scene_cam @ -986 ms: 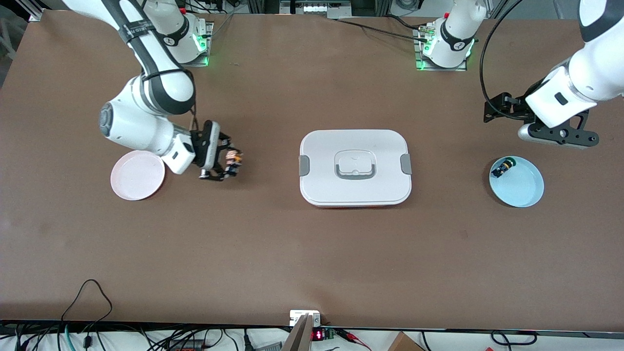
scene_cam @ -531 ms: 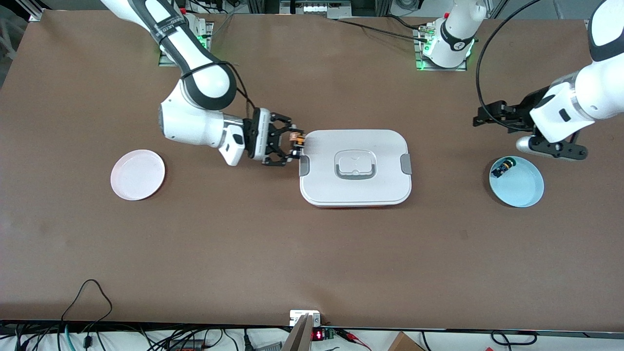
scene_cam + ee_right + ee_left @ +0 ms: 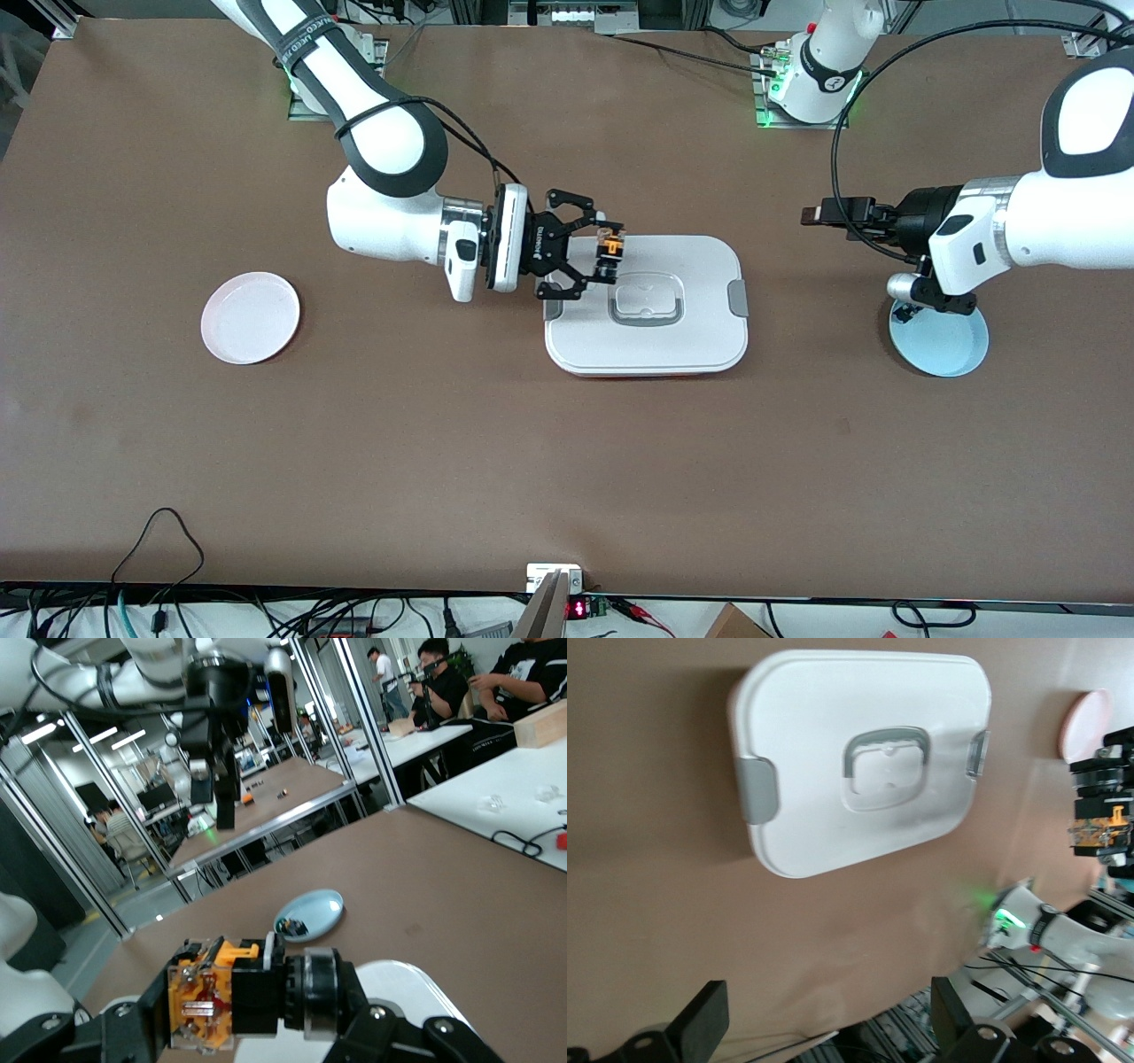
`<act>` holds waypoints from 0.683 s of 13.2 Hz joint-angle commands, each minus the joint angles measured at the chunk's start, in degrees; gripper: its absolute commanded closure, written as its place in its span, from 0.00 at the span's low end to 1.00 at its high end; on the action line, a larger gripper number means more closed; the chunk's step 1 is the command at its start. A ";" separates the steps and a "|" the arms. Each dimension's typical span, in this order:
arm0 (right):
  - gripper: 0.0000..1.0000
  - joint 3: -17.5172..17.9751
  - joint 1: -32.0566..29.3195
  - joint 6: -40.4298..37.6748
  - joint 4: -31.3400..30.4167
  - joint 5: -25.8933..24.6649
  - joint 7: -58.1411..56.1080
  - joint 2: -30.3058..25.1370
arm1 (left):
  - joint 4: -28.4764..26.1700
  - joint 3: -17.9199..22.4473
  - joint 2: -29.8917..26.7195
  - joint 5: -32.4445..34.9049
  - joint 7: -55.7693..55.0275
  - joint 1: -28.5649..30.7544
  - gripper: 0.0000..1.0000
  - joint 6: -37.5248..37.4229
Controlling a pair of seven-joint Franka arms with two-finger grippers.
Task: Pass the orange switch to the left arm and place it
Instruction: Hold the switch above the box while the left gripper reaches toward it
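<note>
The right gripper [image 3: 595, 257], clamped on the orange switch [image 3: 609, 247], has moved from beside the pink plate [image 3: 250, 317] to over the white box [image 3: 645, 305], at its right-arm end. The left gripper [image 3: 822, 215], jaws spread wide and empty, has turned toward the box and now hangs above the brown surface [image 3: 496, 461] near the blue plate [image 3: 948, 347].

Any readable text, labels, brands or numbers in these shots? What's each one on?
Nothing reads clearly enough to quote.
Black strap on the right arm: white lettering, too blurred.
Right end effector, on its body: small white print, too small.
Red display at the table's near edge: digits unreadable.
Orange switch, box: no text visible.
</note>
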 commanded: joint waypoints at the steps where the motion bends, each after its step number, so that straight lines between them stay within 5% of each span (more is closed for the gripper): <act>1: 0.89 -0.03 3.20 0.49 5.40 5.10 -1.52 3.38 | -3.91 -0.11 0.22 -9.66 3.10 0.33 0.00 -0.09; 6: 0.89 0.06 5.85 4.27 10.77 10.56 -1.96 3.83 | -6.81 -0.11 3.04 -28.22 0.76 0.24 0.00 7.79; 9: 0.89 -0.03 5.59 4.27 11.13 10.65 -1.87 3.83 | -7.44 -1.95 1.64 -31.85 -12.92 -0.81 0.00 13.17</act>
